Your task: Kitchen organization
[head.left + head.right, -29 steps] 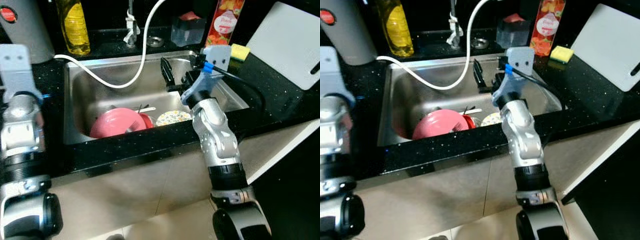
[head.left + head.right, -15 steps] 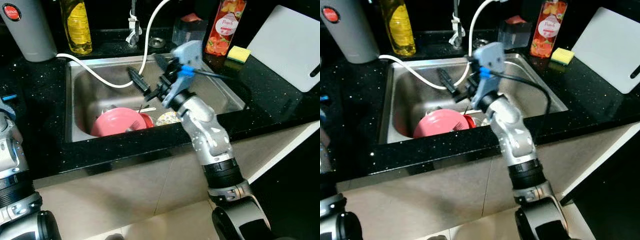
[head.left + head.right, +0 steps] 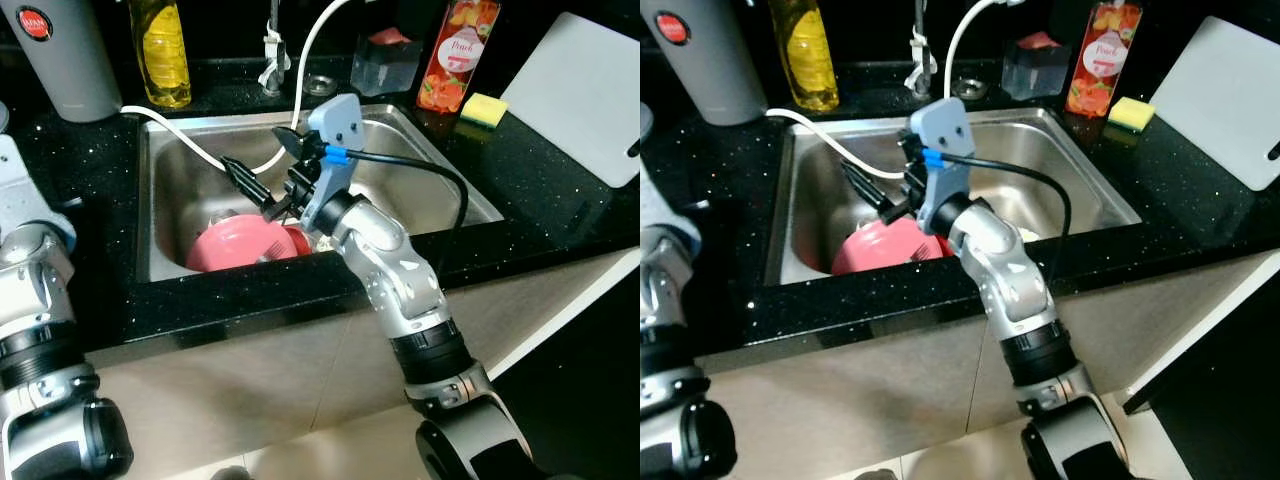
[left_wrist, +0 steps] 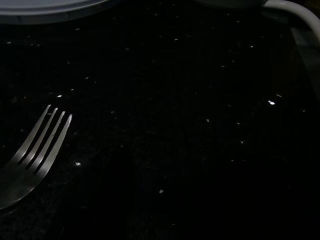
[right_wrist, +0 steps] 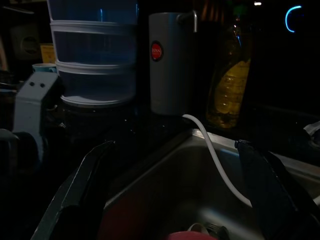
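A steel sink (image 3: 420, 170) holds a pink plate (image 3: 235, 250) with a red item (image 3: 297, 240) at its right edge. My right gripper (image 3: 262, 165) reaches in over the sink's left half, well above the pink plate, open and holding nothing. In the right wrist view its two fingers (image 5: 82, 190) stand wide apart, framing the sink's far-left corner. My left arm (image 3: 35, 260) is low at the left over the black counter. In the left wrist view a fork (image 4: 30, 155) lies on the dark speckled counter.
A white hose (image 3: 185, 145) runs from the counter into the sink. Along the back stand a grey flask (image 3: 65, 55), a yellow bottle (image 3: 165, 55), a clear container (image 3: 385, 60) and a peach bottle (image 3: 447, 60). A yellow sponge (image 3: 483, 107) and white cutting board (image 3: 590, 90) lie right.
My right gripper has swung from the sink's right side leftward across it towards the pink plate. The left arm has dropped low over the counter at the left edge.
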